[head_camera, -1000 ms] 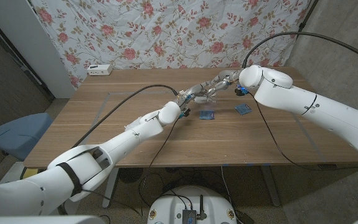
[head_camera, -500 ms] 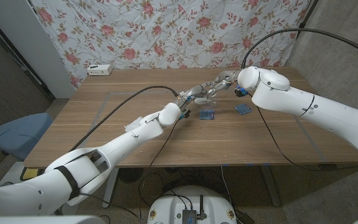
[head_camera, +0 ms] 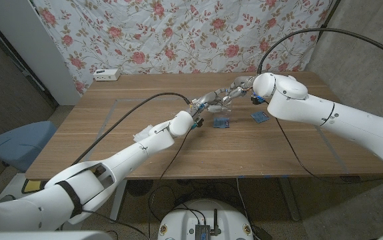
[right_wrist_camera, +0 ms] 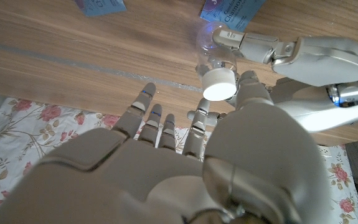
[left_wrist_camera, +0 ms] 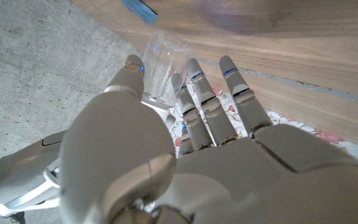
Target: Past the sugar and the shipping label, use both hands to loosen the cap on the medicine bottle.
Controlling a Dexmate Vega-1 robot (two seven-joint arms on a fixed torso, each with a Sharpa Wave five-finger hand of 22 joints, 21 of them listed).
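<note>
- Across the wooden table (head_camera: 111,143), toward its far middle, both my arms reach in and meet; over the last second the right arm has slid a little leftward, so its shoulder-side shell sits closer to the meeting point than it did, while the left arm has barely shifted.
- At that meeting point my left hand (head_camera: 208,101) grips the clear medicine bottle (left_wrist_camera: 164,65), thumb on one side of the body and the other fingers on the other side; the bottle is lifted off the table, not standing on it.
- My right hand (head_camera: 239,85) is part open just short of the white cap (right_wrist_camera: 220,85), thumb and fingers spread as the right wrist view shows it, with the left hand's fingers just beyond.
- Since the cap is still seated on the neck, I judge that the small inward move of my right arm is an approach to the cap, and that the loosening has not begun.
- Just near of the hands lie two small blue packets, one (head_camera: 222,122) on the left and one (head_camera: 260,117) to its right; both have stayed put.
- Far left on the table, by the floral cloth (head_camera: 178,33), a small white device (head_camera: 106,74) lies untouched.
</note>
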